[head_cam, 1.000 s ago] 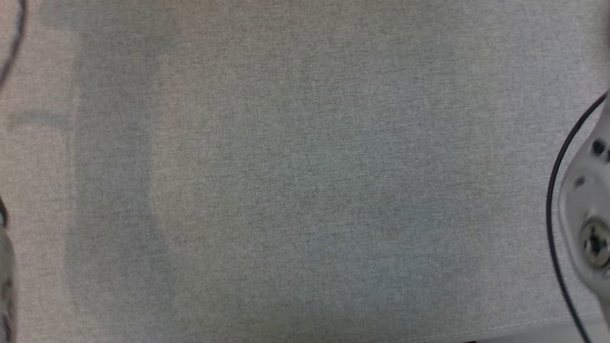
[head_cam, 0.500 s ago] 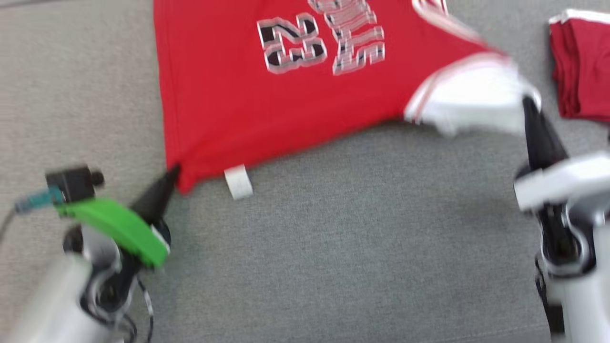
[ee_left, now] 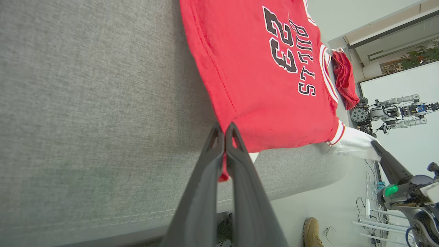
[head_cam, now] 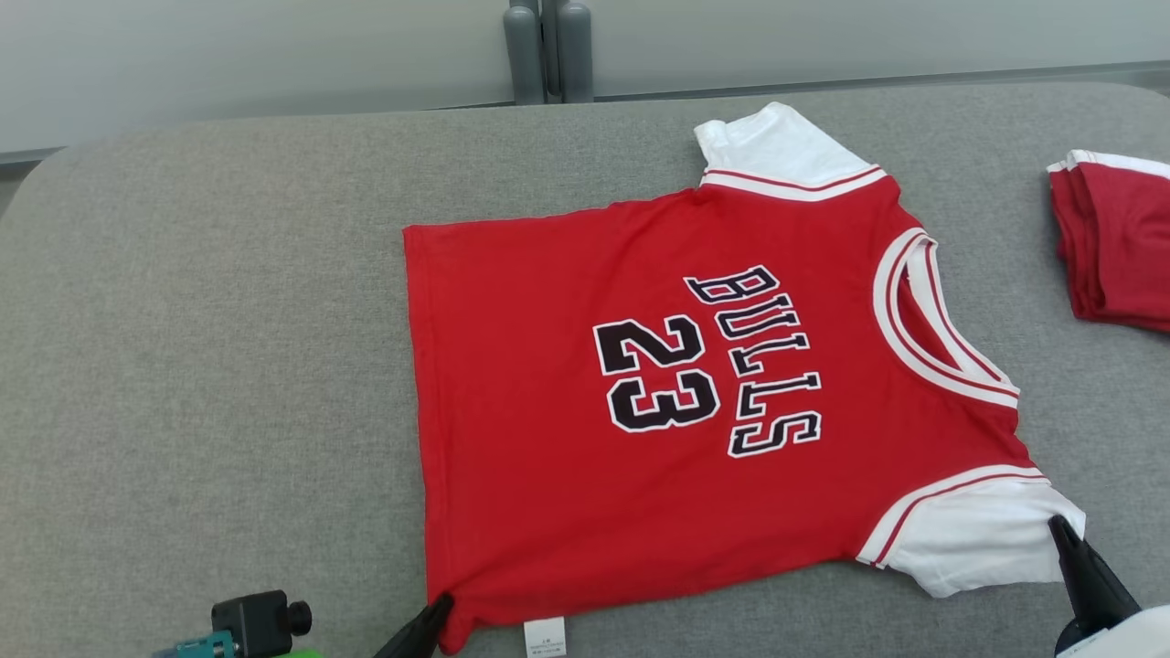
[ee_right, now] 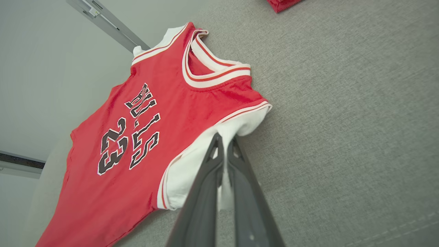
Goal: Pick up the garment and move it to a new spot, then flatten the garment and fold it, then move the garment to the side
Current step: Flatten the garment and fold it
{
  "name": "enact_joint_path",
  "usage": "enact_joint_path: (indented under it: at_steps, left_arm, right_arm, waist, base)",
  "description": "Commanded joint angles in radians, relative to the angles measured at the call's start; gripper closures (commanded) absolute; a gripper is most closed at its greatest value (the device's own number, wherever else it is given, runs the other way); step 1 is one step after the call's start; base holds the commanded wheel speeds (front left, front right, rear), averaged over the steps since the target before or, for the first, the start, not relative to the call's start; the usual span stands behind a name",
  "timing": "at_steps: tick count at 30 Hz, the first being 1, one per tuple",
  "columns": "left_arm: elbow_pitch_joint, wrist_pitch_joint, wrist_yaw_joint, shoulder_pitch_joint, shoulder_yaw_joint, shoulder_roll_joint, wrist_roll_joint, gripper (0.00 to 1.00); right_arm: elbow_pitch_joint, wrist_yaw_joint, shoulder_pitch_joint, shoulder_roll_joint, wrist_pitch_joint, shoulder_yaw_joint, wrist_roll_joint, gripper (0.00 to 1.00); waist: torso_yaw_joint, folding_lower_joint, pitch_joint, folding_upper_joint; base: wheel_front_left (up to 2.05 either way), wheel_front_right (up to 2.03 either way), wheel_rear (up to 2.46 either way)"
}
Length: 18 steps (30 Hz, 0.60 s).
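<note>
Both grippers are clenched on the garment: my left gripper pinches its near hem corner, my right gripper its near white sleeve. The red garment lies spread print-up on the grey bench, with a folded red pile lying apart beyond its collar.

A scarlet garment with white sleeves, red-and-white striped trim at collar and armholes, and black "BULLS 23" lettering outlined in white and black, on a table covered in mottled grey weave. A white label shows at its hem. At the table's right edge, a second garment in the same red, edged in white. The left gripper and right gripper are charcoal.
</note>
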Motion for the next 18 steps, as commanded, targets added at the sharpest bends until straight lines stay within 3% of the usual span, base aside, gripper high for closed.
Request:
enact_joint_path:
  at_steps: [1, 8, 18]
  left_arm:
    - [-0.004, 0.012, 0.01, -0.018, -0.001, 0.009, 0.013, 1.0]
    - [-0.015, 0.111, 0.05, -0.179, -0.007, 0.017, 0.034, 1.0]
    - [0.146, 0.312, 0.053, -0.467, -0.041, -0.089, -0.031, 1.0]
  right_arm:
    - [0.002, 0.0, -0.03, -0.001, 0.015, -0.001, -0.019, 1.0]
    - [0.006, 0.0, -0.213, -0.015, 0.202, -0.033, -0.149, 1.0]
    - [0.072, 0.0, -0.463, -0.052, 0.445, -0.049, -0.322, 1.0]
  waist:
    - [0.021, 0.0001, 0.015, 0.0]
    - [0.048, 0.0001, 0.032, 0.0]
    - [0.105, 0.0001, 0.105, 0.0]
  base:
    - [0.0, 0.0, 0.0]
    - [0.0, 0.0, 0.0]
    - [0.0, 0.0, 0.0]
